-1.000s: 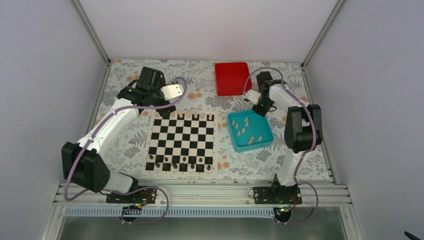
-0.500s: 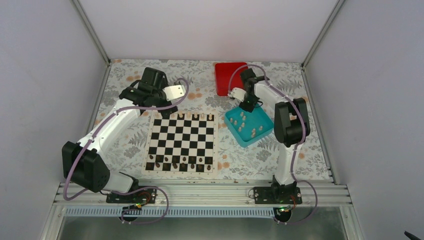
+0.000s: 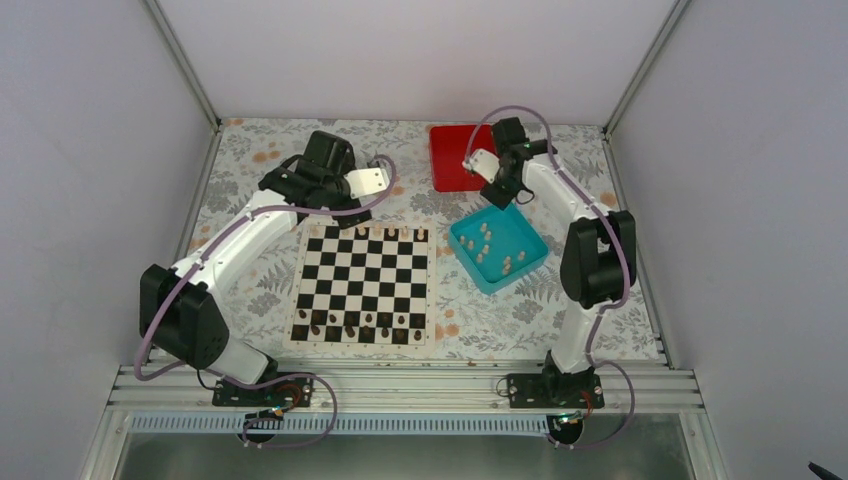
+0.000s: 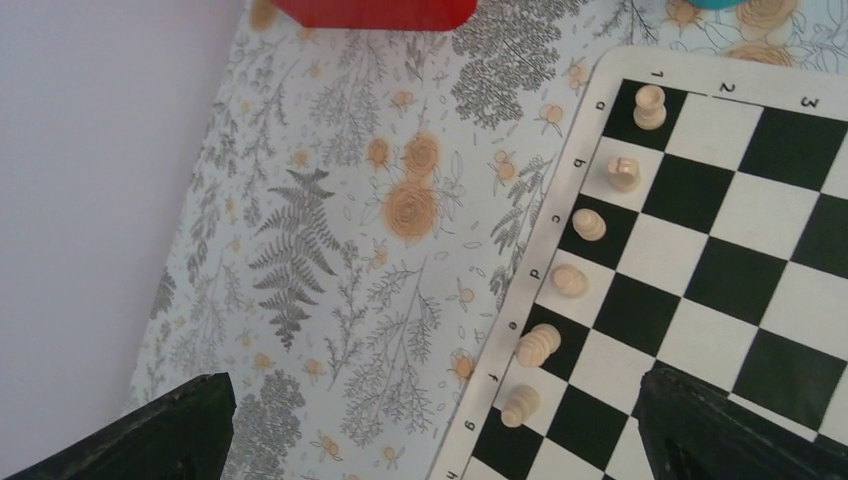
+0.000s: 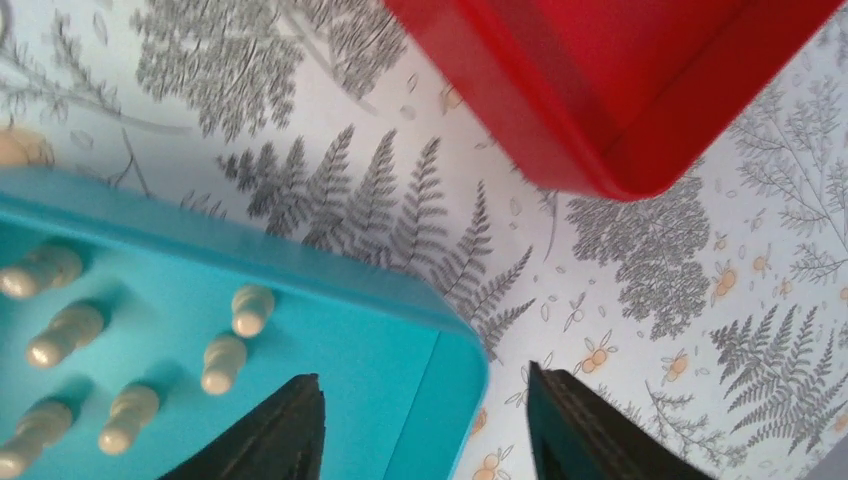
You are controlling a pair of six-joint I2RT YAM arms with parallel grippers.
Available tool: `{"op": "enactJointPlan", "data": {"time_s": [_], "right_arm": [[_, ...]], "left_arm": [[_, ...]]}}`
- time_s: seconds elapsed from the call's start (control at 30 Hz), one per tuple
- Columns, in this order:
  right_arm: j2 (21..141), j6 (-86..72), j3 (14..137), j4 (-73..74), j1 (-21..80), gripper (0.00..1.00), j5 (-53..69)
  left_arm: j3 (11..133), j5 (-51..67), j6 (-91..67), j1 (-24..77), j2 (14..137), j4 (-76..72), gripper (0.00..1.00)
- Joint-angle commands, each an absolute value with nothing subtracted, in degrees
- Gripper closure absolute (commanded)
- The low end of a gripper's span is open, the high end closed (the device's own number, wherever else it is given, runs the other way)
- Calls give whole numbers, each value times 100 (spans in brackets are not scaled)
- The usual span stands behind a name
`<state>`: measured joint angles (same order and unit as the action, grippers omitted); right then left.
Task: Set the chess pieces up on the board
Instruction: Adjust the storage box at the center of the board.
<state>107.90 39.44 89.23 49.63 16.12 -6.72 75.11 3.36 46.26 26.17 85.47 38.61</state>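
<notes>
The board (image 3: 365,290) lies mid-table, with several cream chess pieces (image 3: 372,234) along its far edge and dark ones along its near edge. In the left wrist view those cream pieces (image 4: 588,224) stand in one line down the board's (image 4: 740,270) border column. My left gripper (image 3: 375,190) (image 4: 435,378) hangs wide open over the far-left part of the board, holding nothing. More cream pieces (image 3: 490,255) (image 5: 222,362) lie in the teal tray (image 3: 523,268) (image 5: 400,370). My right gripper (image 3: 497,193) (image 5: 422,375) is open, its jaws either side of the tray's far corner.
A red box (image 3: 455,157) (image 5: 620,90) sits just beyond the tray, close to the right gripper. The floral tablecloth (image 4: 330,250) lies bare left of the board. White walls close in the table on three sides.
The right gripper, shut on the tray's far rim, dragged and turned the tray leftward, then opened. The left arm has shifted right, toward the board's far edge.
</notes>
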Motion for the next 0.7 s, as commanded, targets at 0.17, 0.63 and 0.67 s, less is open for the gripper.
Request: {"op": "enactJointPlan", "data": {"time_s": [0.17,0.63,0.67], "right_arm": [[11579,2620,10285,5528,1245,31,-61],[12116,1763,10544,5829,840,44,470],[12157,1759,10552,5825,826,45,534]], "left_arm": [[7719,239,4526,2672,8551,3772,0],[7492,227,4479,2672,8376,3769,0],[7496,235,4474,2672,8376,3770,0]]}}
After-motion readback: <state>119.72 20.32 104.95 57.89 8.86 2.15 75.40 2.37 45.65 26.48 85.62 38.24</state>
